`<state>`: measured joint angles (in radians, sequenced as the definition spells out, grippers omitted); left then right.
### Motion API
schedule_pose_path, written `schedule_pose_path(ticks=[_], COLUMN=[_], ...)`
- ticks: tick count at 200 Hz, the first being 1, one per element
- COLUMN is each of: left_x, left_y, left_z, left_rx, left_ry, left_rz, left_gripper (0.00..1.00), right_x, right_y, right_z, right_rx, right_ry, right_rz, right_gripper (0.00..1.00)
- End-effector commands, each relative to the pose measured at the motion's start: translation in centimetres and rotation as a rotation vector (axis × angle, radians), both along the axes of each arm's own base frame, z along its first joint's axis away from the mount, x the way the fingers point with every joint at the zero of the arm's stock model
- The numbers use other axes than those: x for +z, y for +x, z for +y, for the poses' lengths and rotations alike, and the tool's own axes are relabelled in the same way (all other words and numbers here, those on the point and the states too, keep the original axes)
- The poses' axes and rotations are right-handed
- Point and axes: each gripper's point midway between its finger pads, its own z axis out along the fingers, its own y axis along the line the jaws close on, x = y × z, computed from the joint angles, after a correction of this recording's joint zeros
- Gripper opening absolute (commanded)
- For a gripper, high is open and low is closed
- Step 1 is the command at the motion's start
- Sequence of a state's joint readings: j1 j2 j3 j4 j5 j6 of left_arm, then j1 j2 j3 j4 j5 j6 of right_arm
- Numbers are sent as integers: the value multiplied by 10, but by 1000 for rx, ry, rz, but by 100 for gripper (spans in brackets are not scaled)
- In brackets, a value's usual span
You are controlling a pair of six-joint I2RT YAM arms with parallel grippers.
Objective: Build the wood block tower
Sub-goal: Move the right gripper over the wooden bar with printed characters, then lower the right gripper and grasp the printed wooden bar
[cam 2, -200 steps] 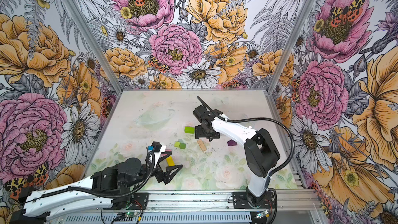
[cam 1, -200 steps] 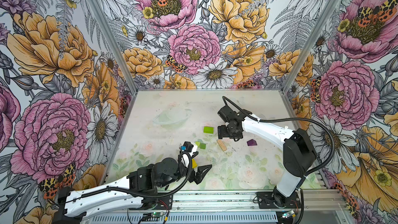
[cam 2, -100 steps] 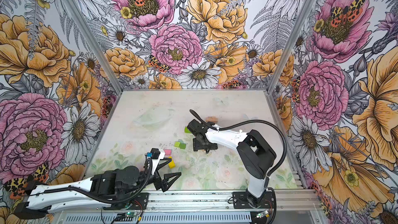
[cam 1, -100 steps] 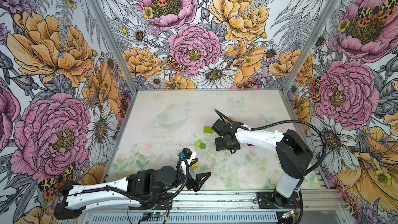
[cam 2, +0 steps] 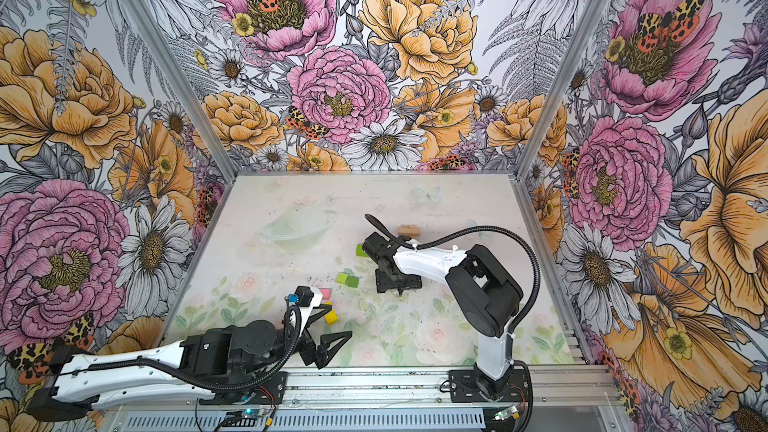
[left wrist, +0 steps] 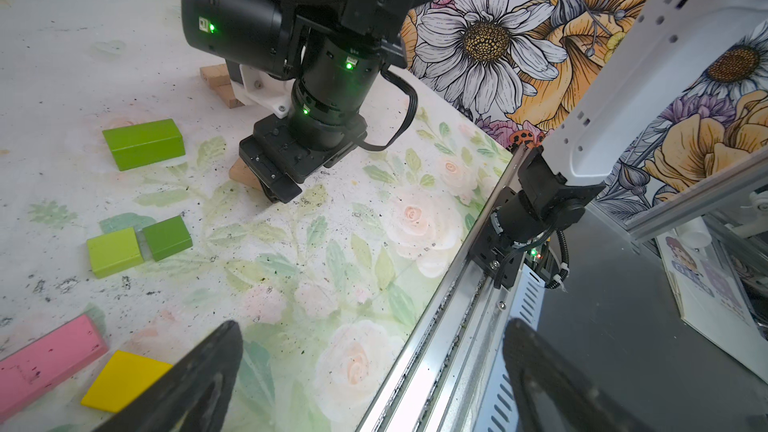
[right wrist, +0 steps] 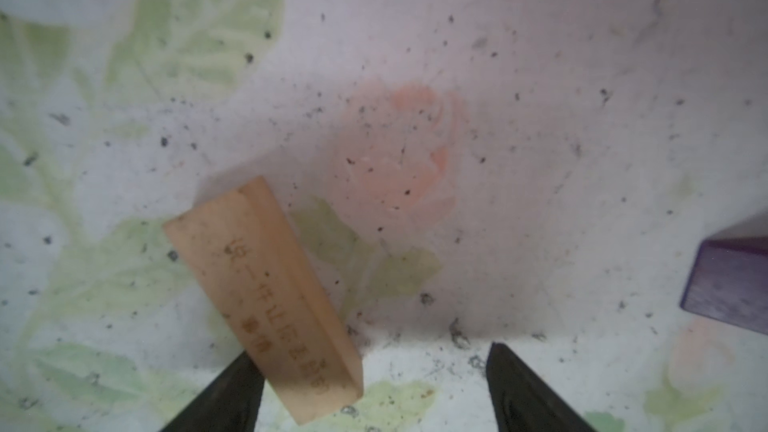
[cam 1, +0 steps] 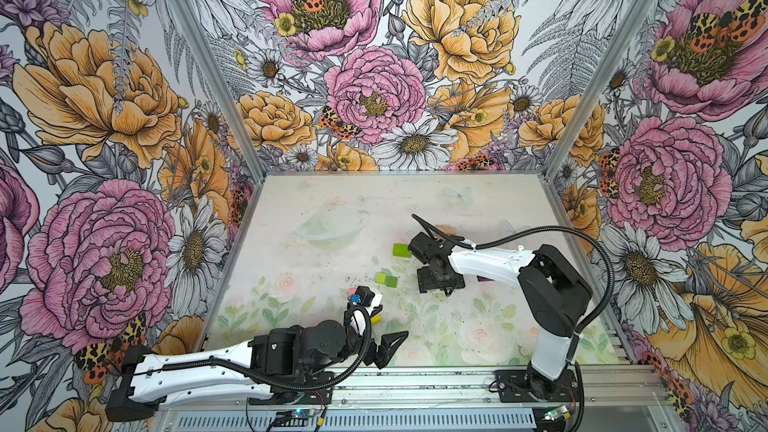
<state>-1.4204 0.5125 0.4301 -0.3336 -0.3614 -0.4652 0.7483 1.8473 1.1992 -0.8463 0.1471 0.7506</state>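
The wood block tower is not yet stacked; its pieces lie loose across the middle of the desk.

The right gripper points straight down, close over the desk about halfway between the front and back edges, toward the right side. Its jaws stand well apart and clamp nothing. A tan oblong with printed lettering lies flat on the desk. Its near end sits inside the gap, just beside one finger. The purple peaked piece lies near, off to the side of the other finger.

A green brick sits just beside this arm's wrist, on the side toward the left edge. Nearer the front lie a lime cube and a darker green cube, just beside each other. A cluster of tan oblongs lies behind the arm, toward the back edge, touching one another.

The left gripper hovers near the front edge with its jaws spread wide and empty. A pink oblong and a yellow oblong lie on the desk just beside it.
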Motion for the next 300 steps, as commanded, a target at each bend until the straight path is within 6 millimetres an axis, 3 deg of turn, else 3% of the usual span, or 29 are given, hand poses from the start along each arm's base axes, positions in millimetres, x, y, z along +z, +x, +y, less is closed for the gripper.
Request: schedule_pose_path(ticks=[1,53,97,126,177,218,300], left_x=[15,16,15,16,13,16,18], left_y=[3,5,6,6,7,7,8], left_z=[1,2,3,3,4,3,2], left_rx=[18,29,35,35,40,38,48], left_ry=[-24,-19,-12,-11,-13,-20,-4], left_rz=[-26,-30,-30,-28,-24,-20,-15], left_gripper=[99,99,99,99,99,99,99], right_x=[0,10,20,29,50,44,28], right_y=[13,28,40,38,30,33,49], right_z=[-10,-46,-56,-45,-10,7,21], right_rx=[-12,-70,-78,-60,101,175,275], right_ry=[-16,-13,11,65,147,179,171], right_rz=[-23,-37,-56,-58,-74,-72,-63], right_gripper=[86,85,85,85,85,84,87])
